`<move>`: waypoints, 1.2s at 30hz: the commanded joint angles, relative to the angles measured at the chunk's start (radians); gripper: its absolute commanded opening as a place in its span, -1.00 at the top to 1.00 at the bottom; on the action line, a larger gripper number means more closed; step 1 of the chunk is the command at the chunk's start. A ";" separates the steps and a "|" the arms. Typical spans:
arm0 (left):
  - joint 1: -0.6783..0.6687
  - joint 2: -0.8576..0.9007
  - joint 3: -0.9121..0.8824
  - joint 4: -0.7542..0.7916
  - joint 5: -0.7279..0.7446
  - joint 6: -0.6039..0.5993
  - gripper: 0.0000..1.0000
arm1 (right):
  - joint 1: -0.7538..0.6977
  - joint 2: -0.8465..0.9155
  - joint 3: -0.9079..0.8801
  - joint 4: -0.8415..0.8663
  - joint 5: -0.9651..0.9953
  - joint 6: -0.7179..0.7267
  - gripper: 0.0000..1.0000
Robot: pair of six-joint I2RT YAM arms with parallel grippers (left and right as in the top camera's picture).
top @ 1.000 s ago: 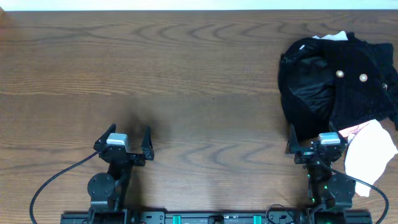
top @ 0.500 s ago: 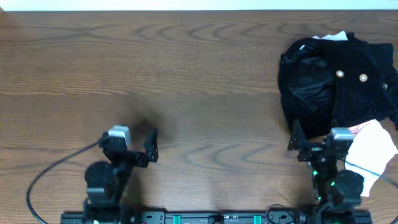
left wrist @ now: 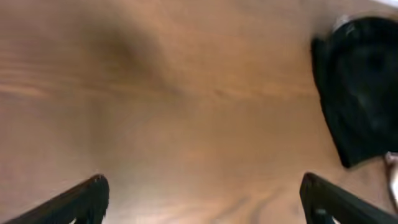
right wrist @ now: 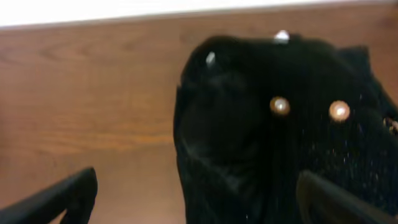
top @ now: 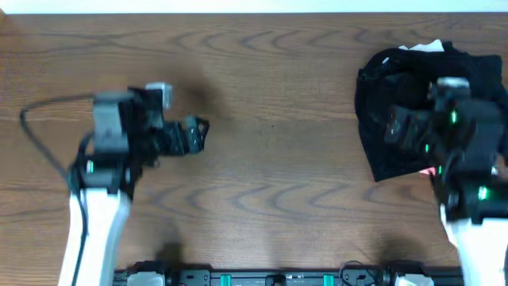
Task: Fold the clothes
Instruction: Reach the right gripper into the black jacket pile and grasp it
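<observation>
The clothes lie in a heap at the table's far right, chiefly a black knit top point(top: 381, 87) with two pale round buttons point(right wrist: 280, 106). A white scrap point(top: 429, 48) shows at the heap's back edge and a pink bit point(top: 429, 170) at its front. My right gripper point(top: 401, 131) hovers open and empty over the top; in the right wrist view its fingers point(right wrist: 62, 199) straddle the top's left edge point(right wrist: 249, 162). My left gripper point(top: 195, 135) is open and empty above bare table at the left. The top shows far right in the left wrist view point(left wrist: 367, 87).
The brown wooden table point(top: 270, 95) ends in a pale strip along the far edge point(top: 238, 6). Both arm bases stand at the near edge. My right arm hides the front right of the heap.
Both arms have lifted from their rest by the near edge and swung forward. The right now hangs over the black top, covering the white cloth; the left is over the table's left half.
</observation>
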 commanded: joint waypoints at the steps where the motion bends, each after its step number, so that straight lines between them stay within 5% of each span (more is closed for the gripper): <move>1: -0.002 0.137 0.107 -0.053 0.194 0.138 -0.96 | -0.005 0.096 0.102 -0.039 -0.056 -0.020 -0.99; 6: -0.013 0.290 0.108 0.033 0.345 0.151 -0.96 | -0.005 0.152 0.116 -0.103 -0.139 -0.059 -0.99; 10: -0.074 0.403 0.108 0.174 0.507 0.152 -0.96 | -0.005 0.167 0.116 -0.169 0.010 -0.045 -0.61; 13: -0.149 0.457 0.108 0.291 0.526 0.151 -0.96 | -0.005 0.168 0.115 -0.207 0.118 0.011 -0.67; 25: -0.442 0.495 0.109 0.465 0.097 0.059 -0.96 | -0.005 0.319 0.094 -0.206 0.270 0.063 -0.78; 36: -0.445 0.495 0.109 0.433 0.002 0.008 -0.96 | -0.005 0.546 0.094 -0.042 0.354 0.040 -0.72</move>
